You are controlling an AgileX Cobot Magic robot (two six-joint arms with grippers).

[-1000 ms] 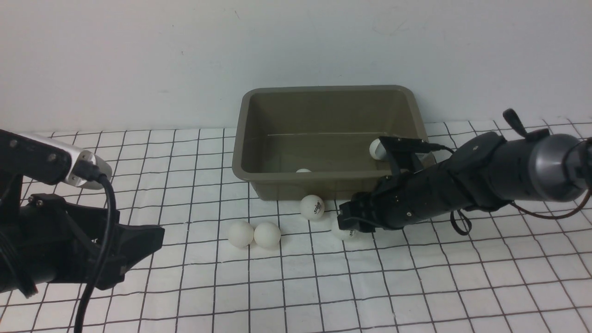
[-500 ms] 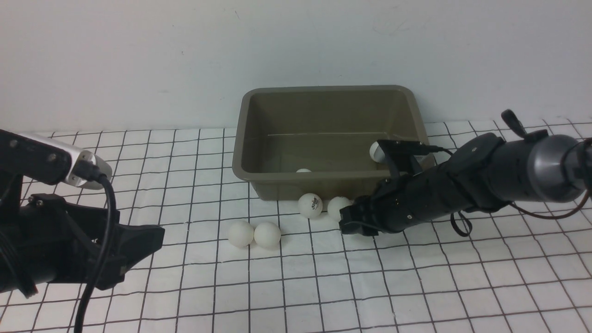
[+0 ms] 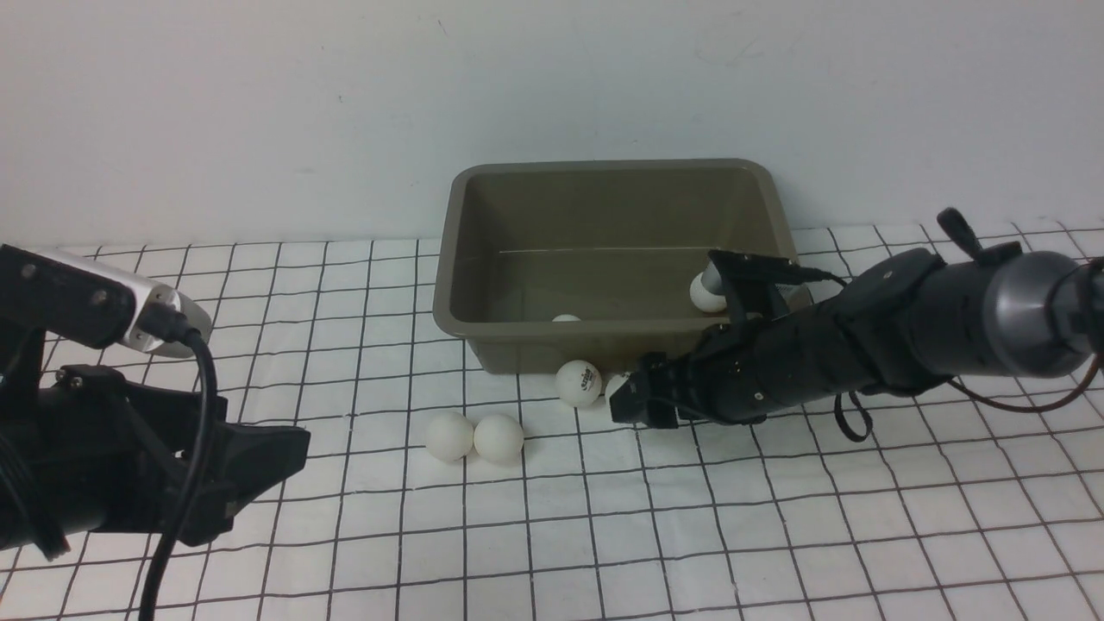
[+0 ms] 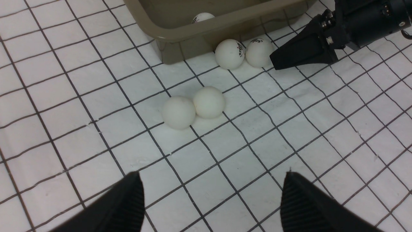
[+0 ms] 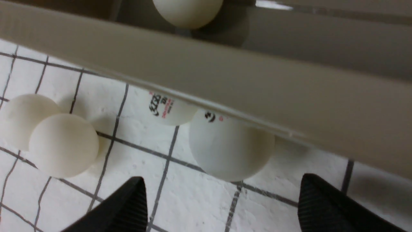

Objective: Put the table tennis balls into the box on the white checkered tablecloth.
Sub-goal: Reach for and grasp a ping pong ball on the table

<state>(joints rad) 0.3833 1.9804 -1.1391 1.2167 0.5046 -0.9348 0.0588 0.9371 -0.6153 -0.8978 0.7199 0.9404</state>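
- The box (image 3: 604, 211) stands upright on the white checkered tablecloth (image 3: 776, 535), mouth up, close to the back wall. Its long axis runs left to right across the front view, with one long side facing the robot.
- Two of the table tennis balls are inside it. The half-hidden ball (image 3: 566, 318) peeps over the near rim around the middle. The right-end ball (image 3: 707, 293) is partly behind the right arm's camera mount.
- Four balls are out on the cloth. The printed ball (image 3: 580, 383) sits against the box's near wall, its logo turned towards the robot. The neighbour ball (image 4: 259, 53) touches it on the right side, tucked under the flared rim.
- The plain pair (image 4: 193, 108) rests further out towards the robot and a little left, the two touching each other.
- The right claw (image 5: 222, 199) is low over the cloth with its fingers spread wide. It points at the neighbour ball, which lies just ahead of the tips and is not gripped.
- The left claw (image 4: 211, 175) hangs well back on the left. It is open, nothing is between its fingers, and it is aimed towards the plain pair.
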